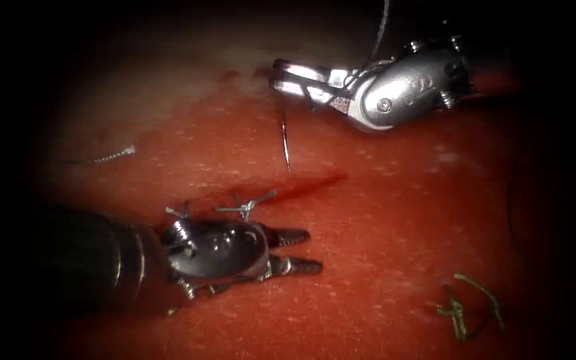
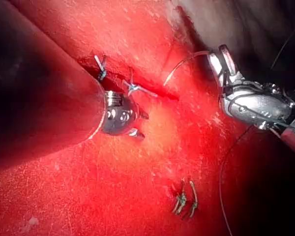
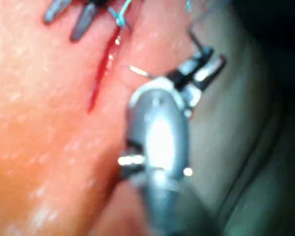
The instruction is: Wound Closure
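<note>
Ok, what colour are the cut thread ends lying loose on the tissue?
Green, best seen in the endoscope view: the cut thread ends lie on the red tissue.

I can't tell whether the needle (image 1: pixel 285 137) tip touches the tissue (image 1: pixel 381 220). The thread (image 1: pixel 380 30) runs off the top edge. The right tool (image 3: pixel 206 66) is blurred in its wrist view; its grip is unclear.

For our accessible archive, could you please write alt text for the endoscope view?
The right tool holds the curved needle near one end, its tip at the cut in the tissue. The left tool hovers open and empty beside tied stitches. Cut thread ends lie right.
</note>
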Action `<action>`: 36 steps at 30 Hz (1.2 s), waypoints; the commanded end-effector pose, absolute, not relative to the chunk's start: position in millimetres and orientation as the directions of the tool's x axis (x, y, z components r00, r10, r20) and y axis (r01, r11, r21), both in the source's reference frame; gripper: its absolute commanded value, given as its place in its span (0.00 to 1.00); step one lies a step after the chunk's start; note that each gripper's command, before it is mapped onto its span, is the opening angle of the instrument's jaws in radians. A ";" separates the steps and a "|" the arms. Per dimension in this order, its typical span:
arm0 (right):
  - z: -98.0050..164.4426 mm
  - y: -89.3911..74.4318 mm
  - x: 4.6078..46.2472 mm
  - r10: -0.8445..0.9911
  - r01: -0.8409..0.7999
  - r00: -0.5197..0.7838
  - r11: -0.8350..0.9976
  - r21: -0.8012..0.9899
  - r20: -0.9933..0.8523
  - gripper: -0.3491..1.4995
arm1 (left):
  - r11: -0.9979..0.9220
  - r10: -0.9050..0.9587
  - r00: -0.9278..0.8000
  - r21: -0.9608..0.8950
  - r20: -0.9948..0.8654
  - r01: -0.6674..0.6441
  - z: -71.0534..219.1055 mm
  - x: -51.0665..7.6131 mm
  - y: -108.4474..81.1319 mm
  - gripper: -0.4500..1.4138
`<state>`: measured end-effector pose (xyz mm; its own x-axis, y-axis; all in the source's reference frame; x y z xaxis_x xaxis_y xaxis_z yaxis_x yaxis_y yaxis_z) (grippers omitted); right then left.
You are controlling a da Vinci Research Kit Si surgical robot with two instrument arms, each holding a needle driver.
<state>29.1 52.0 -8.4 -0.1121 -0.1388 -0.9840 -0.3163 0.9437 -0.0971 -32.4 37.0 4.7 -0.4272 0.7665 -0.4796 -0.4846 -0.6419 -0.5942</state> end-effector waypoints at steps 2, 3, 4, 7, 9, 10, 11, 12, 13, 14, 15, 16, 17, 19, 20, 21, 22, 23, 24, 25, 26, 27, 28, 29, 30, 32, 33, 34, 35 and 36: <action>-7.0 51.7 30.1 -0.154 -0.318 -0.114 0.942 -0.110 -0.982 0.00 | -0.636 0.771 -0.427 -0.601 -0.473 -0.483 5.7 -32.8 36.3 0.40; -6.7 51.6 30.2 -0.157 -0.319 -0.114 0.941 -0.114 -0.981 0.00 | -0.634 0.773 -0.425 -0.603 -0.470 -0.485 6.0 -32.7 36.2 0.40; -6.5 51.5 30.3 -0.159 -0.315 -0.113 0.942 -0.116 -0.981 0.00 | -0.630 0.776 -0.424 -0.607 -0.467 -0.485 6.1 -32.7 36.2 0.40; -5.9 51.2 30.4 -0.164 -0.314 -0.111 0.942 -0.122 -0.980 0.00 | -0.629 0.777 -0.425 -0.610 -0.465 -0.483 6.4 -32.6 36.0 0.41; -5.8 51.2 30.5 -0.171 -0.315 -0.109 0.940 -0.129 -0.979 0.00 | -0.629 0.776 -0.426 -0.610 -0.465 -0.482 6.4 -32.6 36.0 0.41; -5.7 51.1 30.6 -0.181 -0.311 -0.099 0.940 -0.142 -0.978 0.00 | -0.629 0.776 -0.426 -0.610 -0.465 -0.482 6.4 -32.5 36.0 0.42; -5.6 51.0 30.6 -0.181 -0.309 -0.098 0.940 -0.143 -0.979 0.00 | -0.629 0.776 -0.426 -0.610 -0.465 -0.481 6.4 -32.5 36.0 0.42; -5.5 50.9 30.6 -0.189 -0.308 -0.097 0.939 -0.151 -0.977 0.00 | -0.630 0.776 -0.427 -0.611 -0.465 -0.480 6.3 -32.4 36.0 0.43; -5.4 50.8 30.6 -0.195 -0.307 -0.093 0.939 -0.158 -0.976 0.00 | -0.630 0.775 -0.427 -0.611 -0.465 -0.479 6.3 -32.3 36.0 0.43; -5.3 50.8 30.6 -0.195 -0.307 -0.093 0.938 -0.159 -0.976 0.00 | -0.631 0.775 -0.428 -0.612 -0.465 -0.477 6.3 -32.2 36.1 0.43; -5.2 50.7 30.6 -0.208 -0.308 -0.090 0.936 -0.171 -0.974 0.00 | -0.631 0.775 -0.428 -0.612 -0.465 -0.477 6.3 -32.1 36.2 0.43; -5.2 50.7 30.6 -0.208 -0.308 -0.090 0.936 -0.171 -0.974 0.00 | -0.631 0.775 -0.428 -0.612 -0.465 -0.477 6.3 -32.1 36.2 0.43; -5.1 50.7 30.7 -0.220 -0.310 -0.087 0.933 -0.184 -0.972 0.00 | -0.626 0.778 -0.426 -0.615 -0.461 -0.479 6.3 -32.1 36.2 0.43; -4.8 50.5 30.7 -0.240 -0.310 -0.082 0.928 -0.204 -0.967 0.00 | -0.627 0.778 -0.426 -0.615 -0.461 -0.478 6.3 -32.1 36.2 0.43; -4.7 50.4 30.7 -0.252 -0.311 -0.079 0.925 -0.217 -0.964 0.00 | -0.627 0.778 -0.426 -0.615 -0.462 -0.478 6.3 -32.0 36.1 0.43; -4.5 50.5 30.7 -0.264 -0.317 -0.071 0.920 -0.229 -0.962 0.00 | -0.627 0.778 -0.426 -0.616 -0.462 -0.477 6.3 -32.0 36.2 0.43; -4.5 50.5 30.7 -0.264 -0.317 -0.071 0.920 -0.229 -0.962 0.00 | -0.627 0.778 -0.426 -0.616 -0.462 -0.477 6.3 -32.0 36.2 0.43; -4.4 50.4 30.7 -0.281 -0.316 -0.065 0.916 -0.247 -0.957 0.00 | -0.627 0.778 -0.426 -0.616 -0.461 -0.477 6.2 -32.0 36.2 0.43; -4.3 50.3 30.7 -0.287 -0.316 -0.064 0.914 -0.254 -0.956 0.00 | -0.627 0.778 -0.427 -0.616 -0.461 -0.477 6.2 -31.9 36.2 0.43; -4.2 50.2 30.7 -0.294 -0.318 -0.065 0.912 -0.260 -0.954 0.00 | -0.622 0.782 -0.424 -0.619 -0.458 -0.479 6.2 -31.9 36.2 0.43; -4.1 49.6 30.6 -0.339 -0.328 -0.066 0.896 -0.300 -0.939 0.00 | -0.623 0.781 -0.424 -0.619 -0.458 -0.478 6.2 -31.8 36.2 0.43; -4.0 49.3 30.6 -0.353 -0.336 -0.072 0.889 -0.311 -0.933 0.00 | -0.623 0.781 -0.425 -0.619 -0.458 -0.478 6.2 -31.8 36.2 0.43; -4.0 49.1 30.5 -0.367 -0.344 -0.077 0.882 -0.321 -0.927 0.00 | -0.623 0.781 -0.425 -0.619 -0.458 -0.478 6.2 -31.8 36.2 0.43; -4.0 48.7 30.5 -0.372 -0.355 -0.090 0.879 -0.319 -0.924 0.00 | -0.624 0.780 -0.425 -0.620 -0.458 -0.477 6.2 -31.7 36.3 0.43; -4.1 48.5 30.6 -0.373 -0.359 -0.094 0.878 -0.318 -0.923 0.00 | -0.619 0.784 -0.423 -0.623 -0.455 -0.478 6.2 -31.6 36.3 0.43; -4.3 47.9 30.7 -0.385 -0.357 -0.094 0.874 -0.329 -0.918 0.00 | -0.620 0.783 -0.424 -0.623 -0.455 -0.477 6.3 -31.5 36.4 0.43; -4.3 47.9 30.7 -0.385 -0.357 -0.094 0.874 -0.329 -0.918 0.00 | -0.620 0.783 -0.424 -0.623 -0.455 -0.477 6.3 -31.5 36.4 0.43; -4.2 47.4 30.6 -0.392 -0.355 -0.096 0.872 -0.336 -0.915 0.00 | -0.620 0.783 -0.425 -0.623 -0.455 -0.476 6.3 -31.4 36.5 0.43; -4.2 47.2 30.5 -0.392 -0.354 -0.097 0.873 -0.337 -0.915 0.00 | -0.621 0.783 -0.425 -0.624 -0.455 -0.475 6.3 -31.4 36.5 0.43; -4.2 47.0 30.5 -0.394 -0.355 -0.101 0.872 -0.337 -0.914 0.00 | -0.616 0.786 -0.423 -0.627 -0.451 -0.477 6.3 -31.3 36.6 0.43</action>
<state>29.8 47.1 -4.7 -0.0995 -0.3946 -0.9135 -0.3543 0.8719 -0.3380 -30.7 37.2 5.7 -0.4232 0.7844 -0.4534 -0.4776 -0.6184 -0.6241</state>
